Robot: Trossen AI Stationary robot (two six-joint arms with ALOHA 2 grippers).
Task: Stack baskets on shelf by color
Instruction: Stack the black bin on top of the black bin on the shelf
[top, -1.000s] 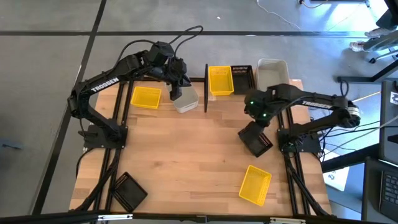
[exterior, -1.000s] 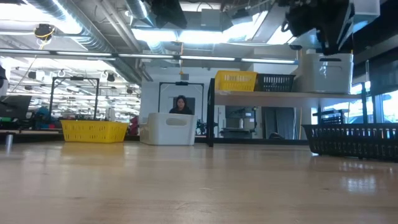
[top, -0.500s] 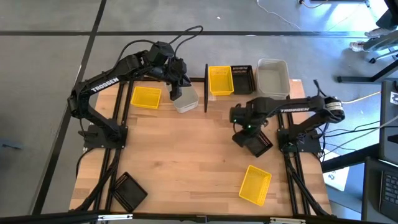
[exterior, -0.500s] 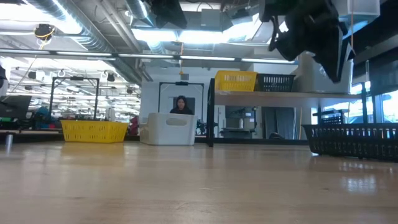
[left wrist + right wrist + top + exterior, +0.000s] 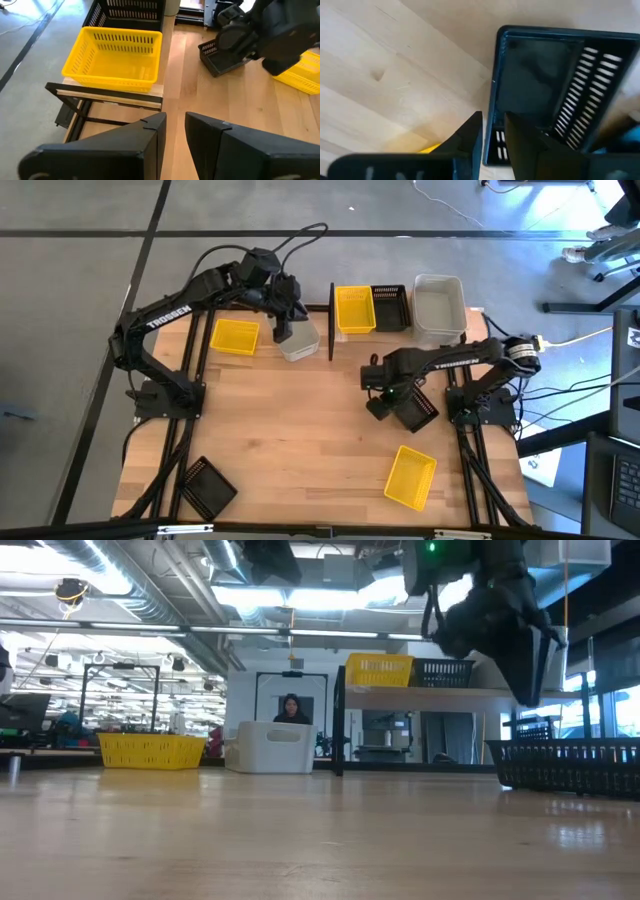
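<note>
Overhead; table-level; two wrist cameras

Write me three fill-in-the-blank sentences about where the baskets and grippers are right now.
1. On the shelf stand a yellow basket, a black basket and a ____ one.
2. The right gripper hovers by the ____ basket on the table.
3. The left gripper is over the ____ basket beside the shelf.

Missing: whitish; black; whitish

Yellow baskets (image 5: 353, 309), black slatted baskets (image 5: 415, 408), whitish basket (image 5: 438, 305), pale wood shelf (image 5: 430, 692).
</note>
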